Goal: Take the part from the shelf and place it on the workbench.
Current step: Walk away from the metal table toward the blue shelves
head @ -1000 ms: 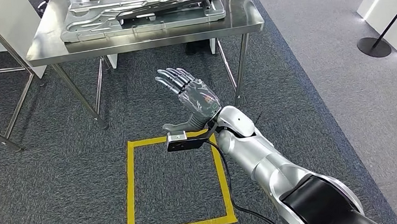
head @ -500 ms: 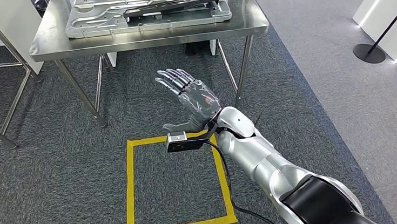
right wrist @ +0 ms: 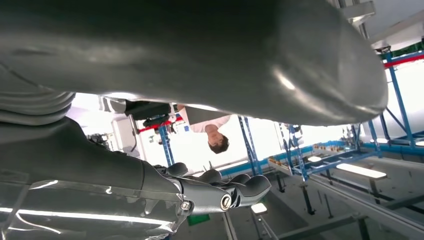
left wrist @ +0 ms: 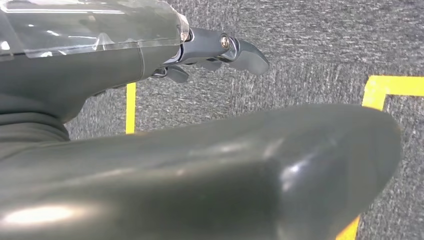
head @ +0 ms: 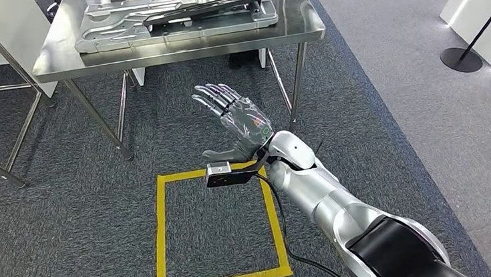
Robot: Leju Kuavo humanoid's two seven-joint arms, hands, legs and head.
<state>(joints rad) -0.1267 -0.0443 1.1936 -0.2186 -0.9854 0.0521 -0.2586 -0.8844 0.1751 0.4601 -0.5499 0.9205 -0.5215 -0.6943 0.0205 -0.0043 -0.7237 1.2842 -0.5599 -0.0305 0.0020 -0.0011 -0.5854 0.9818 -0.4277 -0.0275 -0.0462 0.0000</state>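
— Where's the right hand?

— I see it raised over the grey carpet, palm facing away from me, fingers spread and nothing in them; the silver arm runs back from it toward my lower right corner.

— And the part?

— The metal part lies flat on the steel workbench, ahead of the hand and well apart from it; nothing touches it.

— What's near the hand?

— A square of yellow tape on the carpet, just behind and below the wrist; a black cable trails along the arm across it.

— The left hand?

— Its own wrist camera shows it close up over the same carpet; thumb thick in front, darker fingers extended beyond it, holding nothing; yellow tape lies past them.

— Anyone around?

— The right wrist camera catches a person in a white top beyond the fingers, among blue racks.
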